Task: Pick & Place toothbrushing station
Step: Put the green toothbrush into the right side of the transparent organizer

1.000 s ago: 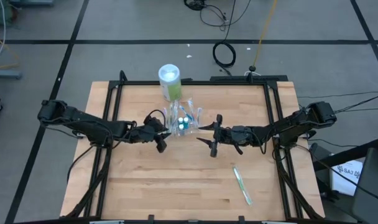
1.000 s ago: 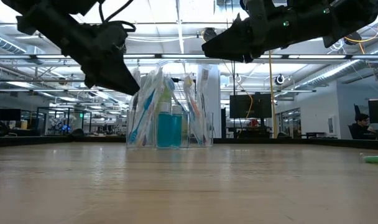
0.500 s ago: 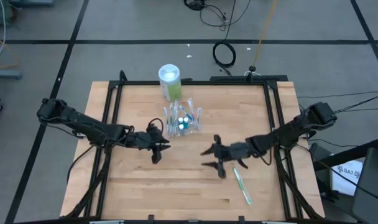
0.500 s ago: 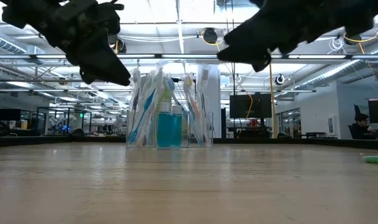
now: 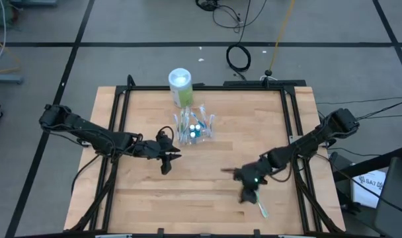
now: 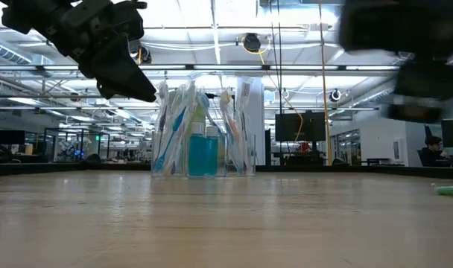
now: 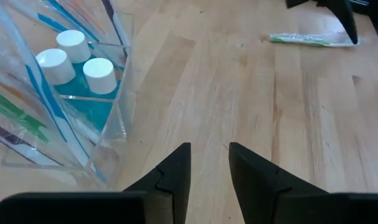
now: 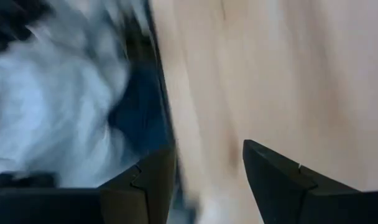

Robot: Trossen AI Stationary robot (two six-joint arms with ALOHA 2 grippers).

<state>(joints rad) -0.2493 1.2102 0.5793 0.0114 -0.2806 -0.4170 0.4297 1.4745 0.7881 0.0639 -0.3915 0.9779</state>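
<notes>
Near the back middle of the wooden table [image 5: 148, 198]: a clear plastic container [image 5: 196, 129], standing upright, packed with wrapped toothbrushes [image 6: 176, 126] set on end, long axes near vertical and fanning outward a little at the top. Among them, three teal tubes [image 7: 77, 68] with white caps, also upright, caps facing up — clustered in the container's middle. Just behind the container, toward the table's far edge, a taller green-and-white canister [image 5: 180, 86], upright, close beside it, contact impossible to tell.

One green toothbrush [image 5: 261, 207] lying flat and alone on the wood at the front right, well apart from the container, long axis running diagonally from nearer the table's middle toward the front right corner. In the left wrist view, seen far off as a thin green strip [image 7: 304, 40] lying roughly crosswise.

Left gripper [image 5: 169, 157] hovering above the table just left of and in front of the container, fingers [image 7: 173, 171] parted by a narrow gap, holding nothing, pointed over bare wood past the container's corner.

Right gripper [image 5: 244, 186] low at the front right, directly beside the lone toothbrush's nearer end — fingers [image 8: 273, 180] partly open, nothing between them, heavily blurred in its own wrist view and in the low view.
</notes>
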